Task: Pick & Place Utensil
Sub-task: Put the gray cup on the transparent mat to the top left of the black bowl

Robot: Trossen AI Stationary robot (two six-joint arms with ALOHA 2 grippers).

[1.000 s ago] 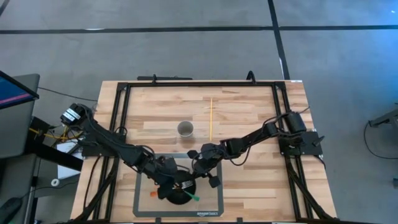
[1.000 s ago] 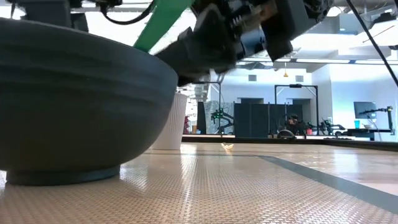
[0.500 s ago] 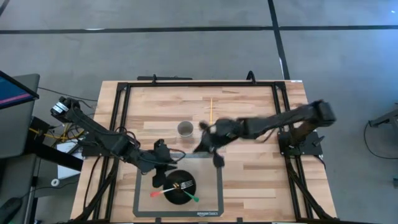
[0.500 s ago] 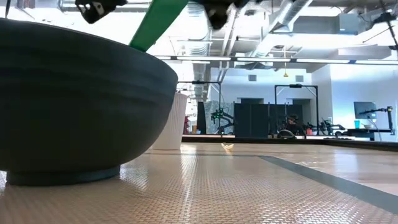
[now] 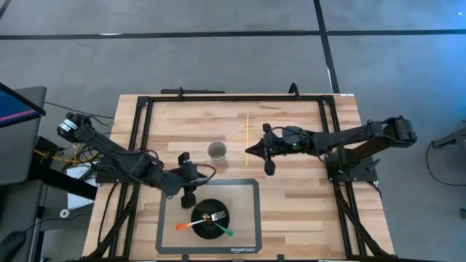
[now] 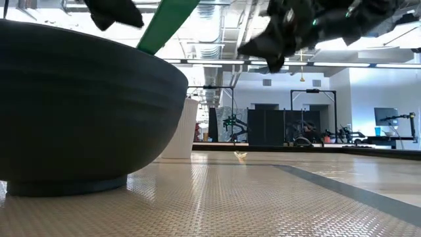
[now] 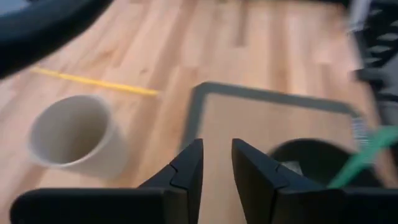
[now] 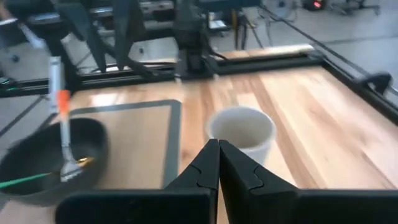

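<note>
Look at the lower middle of the high view: your black bowl [image 5: 210,217] sits on the grey-bordered mat [image 5: 254,218], and all the utensils are in it. A green-handled one [image 5: 224,231] points toward the lower right, an orange-handled one [image 5: 185,225] toward the lower left, and a metal fork head [image 5: 217,215] glints near the bowl's centre.

Your left gripper [image 5: 186,178] hangs just above the mat's upper left corner, up and to the left of the bowl, holding nothing. In its wrist view the two dark fingers [image 7: 186,174] stand a narrow gap apart — released, with only bare mat between them. That same view shows the white cup [image 7: 73,134] at the left, the bowl [image 7: 314,158] at the lower right and the green handle [image 7: 364,155] leaning out over its rim.

Your right gripper [image 5: 267,149] is in the centre of the high view, right of the cup [image 5: 217,151] and well clear of the mat. It hovers beside the thin yellow stick [image 5: 247,138] lying on the wooden table [image 5: 298,204]. In its wrist view the fingers [image 8: 205,168] press together with no gap — clenched on nothing. Beyond them stands the cup [image 8: 240,130], and the bowl [image 8: 59,158] at the left carries the orange-handled utensil [image 8: 62,124].

In the low view the bowl [image 6: 79,112] fills the left side, the green handle [image 6: 164,23] rising from it at the top.
</note>
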